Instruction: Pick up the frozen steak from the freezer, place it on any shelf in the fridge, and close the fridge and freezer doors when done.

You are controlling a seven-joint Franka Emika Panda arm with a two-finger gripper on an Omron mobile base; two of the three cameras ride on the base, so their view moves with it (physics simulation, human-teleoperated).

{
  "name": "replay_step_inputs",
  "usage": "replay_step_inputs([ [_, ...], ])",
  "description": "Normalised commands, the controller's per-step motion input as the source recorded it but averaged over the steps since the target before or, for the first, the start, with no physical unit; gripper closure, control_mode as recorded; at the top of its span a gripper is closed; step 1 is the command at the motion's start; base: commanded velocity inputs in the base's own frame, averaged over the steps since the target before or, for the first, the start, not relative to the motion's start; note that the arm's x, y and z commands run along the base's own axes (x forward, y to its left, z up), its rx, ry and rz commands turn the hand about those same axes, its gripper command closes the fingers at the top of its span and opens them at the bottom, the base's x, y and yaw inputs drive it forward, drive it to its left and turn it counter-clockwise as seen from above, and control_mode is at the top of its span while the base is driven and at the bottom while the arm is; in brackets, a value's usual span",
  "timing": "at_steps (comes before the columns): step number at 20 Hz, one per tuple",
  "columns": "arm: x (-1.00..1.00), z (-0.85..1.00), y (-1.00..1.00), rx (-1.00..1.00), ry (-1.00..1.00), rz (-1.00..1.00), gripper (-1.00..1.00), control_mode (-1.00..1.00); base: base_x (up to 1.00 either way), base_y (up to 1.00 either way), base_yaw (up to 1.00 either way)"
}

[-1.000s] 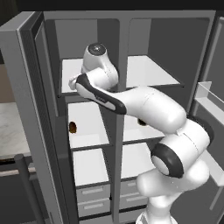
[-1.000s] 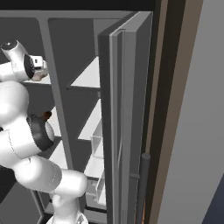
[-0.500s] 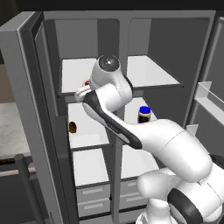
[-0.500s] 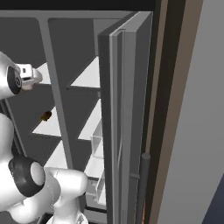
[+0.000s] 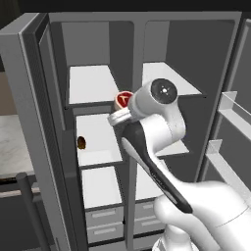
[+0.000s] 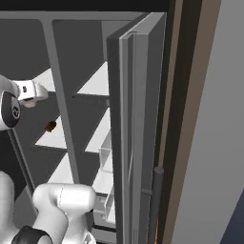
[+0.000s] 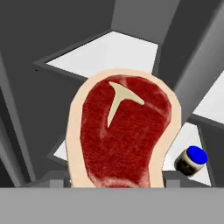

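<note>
Red-topped and pale-rimmed, the frozen steak [image 7: 122, 135] sits clamped in the gripper [image 5: 119, 112], held in the air before the divider between the open freezer [image 5: 93, 83] and fridge [image 5: 169, 78]; a blue-lidded jar [image 7: 190, 160] stands on a fridge board.

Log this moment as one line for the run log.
phase: carrying | gripper: jaws shut on frozen steak | steak: off the freezer shelves, in front of the divider | doors: both open
</note>
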Motion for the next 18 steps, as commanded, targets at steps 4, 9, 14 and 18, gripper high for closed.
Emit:
replay_step_inputs([
  [4,-0.36,0.29,-0.67,0.0,-0.02,0.0,1.0,-1.0,0.0,0.0,0.0],
  [9,-0.05,0.19,-0.87,0.0,0.0,-0.01,1.0,-1.0,0.0,0.0,0.0],
  [14,0.01,0.02,-0.9,0.0,0.0,0.0,1.0,-1.0,0.0,0.0,0.0],
  [18,0.3,0.0,-0.64,0.0,0.0,0.0,1.0,-1.0,0.0,0.0,0.0],
])
